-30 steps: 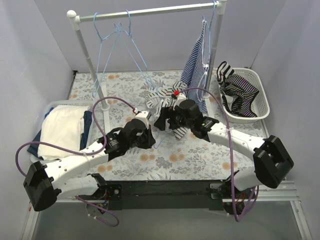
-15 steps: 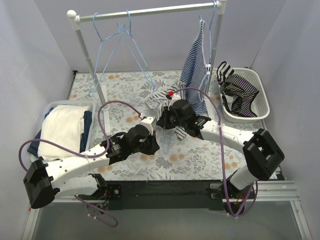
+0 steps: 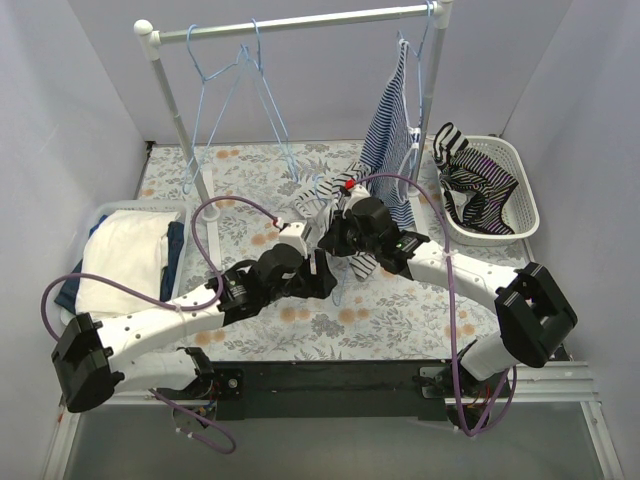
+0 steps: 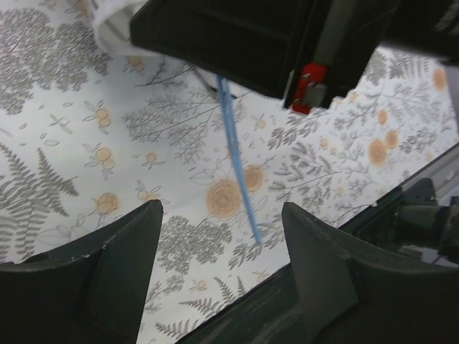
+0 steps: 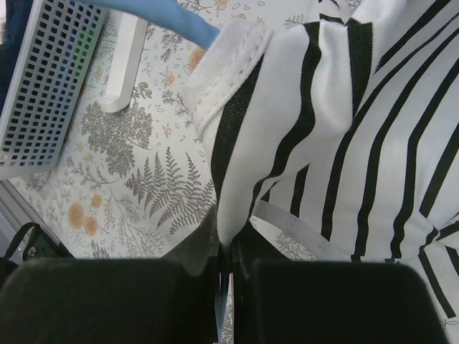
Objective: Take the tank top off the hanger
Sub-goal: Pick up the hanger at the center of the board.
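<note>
A black-and-white striped tank top [image 3: 318, 193] is bunched at the middle of the table. My right gripper [image 3: 336, 226] is shut on a fold of its hem [image 5: 237, 172]. The right wrist view shows the striped cloth [image 5: 344, 143] filling mainly the right half of the frame, with the blue hanger [image 5: 168, 18] poking out of it at the top. My left gripper [image 3: 326, 277] sits just in front of the right one, open. In the left wrist view the hanger's thin blue wire [image 4: 240, 186] slants down between the spread fingers [image 4: 118, 265] without touching them.
A clothes rail [image 3: 300, 22] at the back carries empty blue hangers [image 3: 240, 80] and a blue-striped top [image 3: 392, 140]. A white basket [image 3: 528, 205] of striped clothes stands at the right. A bin [image 3: 100, 212] of folded clothes sits at the left.
My right gripper has shut on the tank top's hem. My left gripper has opened around the hanger wire, after sliding right towards the right gripper.
</note>
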